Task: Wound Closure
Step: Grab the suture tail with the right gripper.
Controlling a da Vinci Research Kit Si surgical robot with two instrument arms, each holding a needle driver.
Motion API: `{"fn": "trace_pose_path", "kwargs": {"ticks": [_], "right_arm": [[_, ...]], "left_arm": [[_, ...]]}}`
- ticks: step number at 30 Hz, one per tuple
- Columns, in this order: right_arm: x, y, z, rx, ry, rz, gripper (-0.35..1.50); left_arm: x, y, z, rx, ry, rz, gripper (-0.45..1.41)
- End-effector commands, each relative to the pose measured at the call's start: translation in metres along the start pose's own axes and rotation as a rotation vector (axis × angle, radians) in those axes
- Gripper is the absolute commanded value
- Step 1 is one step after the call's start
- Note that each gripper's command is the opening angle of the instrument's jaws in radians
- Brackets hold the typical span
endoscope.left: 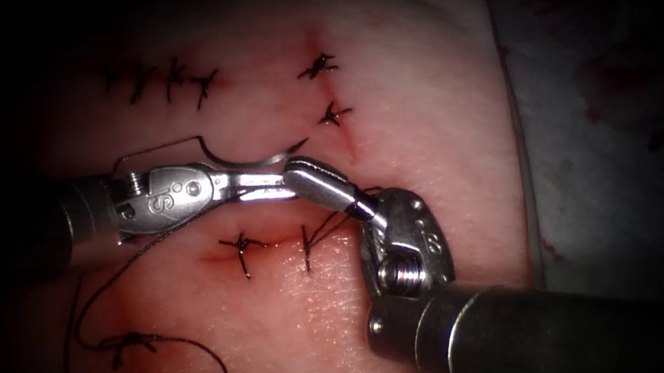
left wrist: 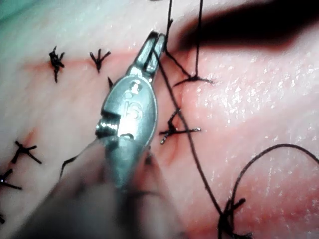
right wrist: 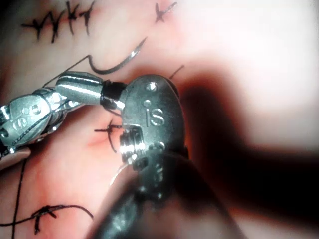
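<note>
The curved needle (endoscope.left: 243, 164) lies out of the tissue, just beyond the left tool's jaws, with its tip (endoscope.left: 304, 142) pointing up and right towards the cut. It also arcs past the right jaws (right wrist: 115, 70); I see neither tool gripping it. The left tool (endoscope.left: 288, 189) comes in from the left, on the left side of the cut. Its jaws are shut, and the thread (left wrist: 185, 130) runs into them (left wrist: 155, 41). The right tool (endoscope.left: 292, 168) reaches up from the lower right with its jaws shut. Its tip touches the left tool's tip, and anything it holds is hidden.
Tied stitches sit along the cut (endoscope.left: 321, 65) (endoscope.left: 334, 115) and below the tools (endoscope.left: 242, 244) (endoscope.left: 307, 245). More knots lie at upper left (endoscope.left: 166, 79). Loose thread loops across the lower left tissue past a knot (endoscope.left: 130, 340). White cloth (endoscope.left: 606, 106) borders the tissue on the right.
</note>
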Motion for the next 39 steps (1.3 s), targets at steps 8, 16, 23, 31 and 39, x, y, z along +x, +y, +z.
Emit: {"fn": "trace_pose_path", "kwargs": {"ticks": [8, 16, 23, 31, 39], "right_arm": [[-0.0014, 0.0004, -0.0004, -0.182, -0.029, 0.082, -0.21], [-0.0033, 0.0020, -0.0021, -0.294, -0.071, 0.164, 0.51], [-0.0044, 0.0032, -0.0037, -0.347, -0.073, 0.181, 0.59], [-0.0043, 0.0041, -0.0060, -0.397, -0.023, 0.209, 0.49], [-0.0052, 0.0057, -0.0055, -0.419, 0.001, 0.235, 0.84]], "left_arm": [[-0.0006, 0.0017, 0.0016, 0.039, -0.064, 0.116, -0.45], [0.0015, 0.0040, 0.0021, 0.047, -0.167, 0.242, -0.45], [0.0033, 0.0053, 0.0033, 0.037, -0.212, 0.278, -0.45], [0.0037, 0.0045, 0.0057, 0.007, -0.223, 0.295, -0.45], [0.0034, 0.0041, 0.0064, -0.010, -0.228, 0.293, -0.45]]}}
